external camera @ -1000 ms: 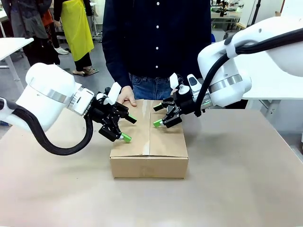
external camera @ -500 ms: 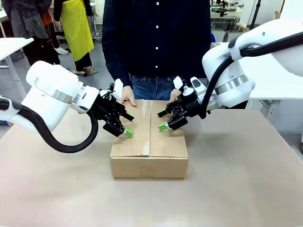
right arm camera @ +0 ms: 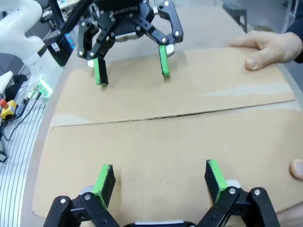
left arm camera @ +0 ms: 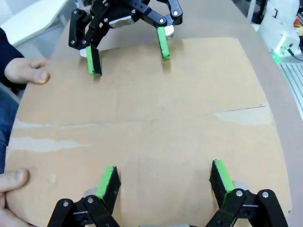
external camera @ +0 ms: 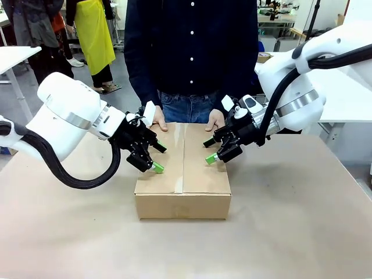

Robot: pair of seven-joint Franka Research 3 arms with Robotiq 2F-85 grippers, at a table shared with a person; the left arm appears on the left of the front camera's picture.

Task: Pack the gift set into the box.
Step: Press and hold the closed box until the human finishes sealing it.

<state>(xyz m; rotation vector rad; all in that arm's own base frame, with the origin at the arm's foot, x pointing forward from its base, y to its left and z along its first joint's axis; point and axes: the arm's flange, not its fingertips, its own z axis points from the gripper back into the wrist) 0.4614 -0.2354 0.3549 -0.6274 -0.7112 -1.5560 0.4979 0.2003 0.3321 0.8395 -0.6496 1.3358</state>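
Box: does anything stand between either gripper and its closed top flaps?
Nothing visible does: the left gripper and right gripper hover open directly over the box; the person's hands rest at its far edge, clear of the fingers.

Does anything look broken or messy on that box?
Nothing is broken or spilled. The box sits flat with its flaps shut. Its top just has pale scuffed streaks along the seam, like old tape was peeled off. The left gripper and right gripper hover open over it.
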